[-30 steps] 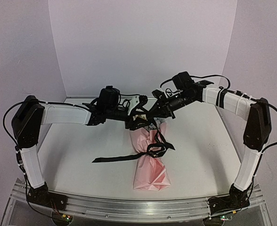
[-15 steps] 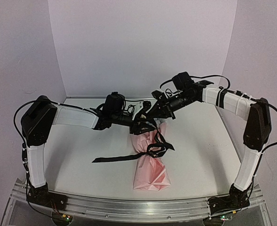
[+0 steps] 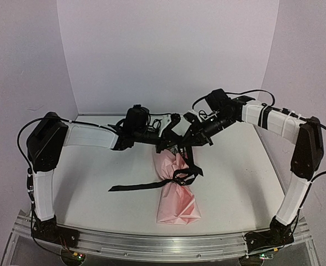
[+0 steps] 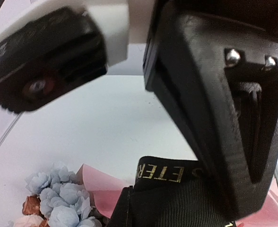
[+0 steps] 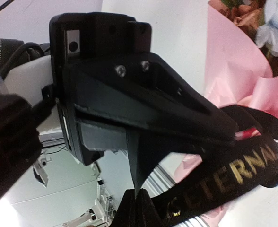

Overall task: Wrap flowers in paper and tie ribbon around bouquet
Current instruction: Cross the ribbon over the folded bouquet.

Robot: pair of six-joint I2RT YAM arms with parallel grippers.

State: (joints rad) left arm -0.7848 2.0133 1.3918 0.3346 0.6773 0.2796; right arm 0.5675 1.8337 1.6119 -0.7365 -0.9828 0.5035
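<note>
Evidently, the tying of the ribbon is the step in hand. A cone-shaped bouquet (image 3: 177, 202) wrapped in pink paper is laid on the white table (image 3: 96, 166), its wide end away from the arm bases and its narrow end toward them. A long, narrow black satin ribbon (image 3: 143, 186) with gold lettering is looped loosely about the bouquet's middle. One tail is trailed flat over the table to the bouquet's left.

Both grippers are brought together just above the bouquet's far end. The left gripper (image 3: 169, 146) is closed tight, and a lettered stretch of ribbon is seen at its fingertips in its wrist view, so the ribbon is judged to be pinched there. The right gripper (image 3: 187, 142) is likewise fully closed, and a lettered strand is seen running out from between its fingertips.

For the step to be done well, the two held strands should be drawn apart evenly and gently, so that the loop is cinched without the thin paper being crushed or the bouquet dragged. The loop is best kept at the bouquet's middle, since it could slip off toward the narrow end. Whether a knot has yet been formed cannot be told.

Inside the cone, small artificial flowers (image 4: 58, 194) in pale blue, cream and orange-brown are held. Their blooms are shown at the bouquet's far opening, framed by the pale pink paper (image 4: 99, 187). The stems are hidden within the wrap.
</note>
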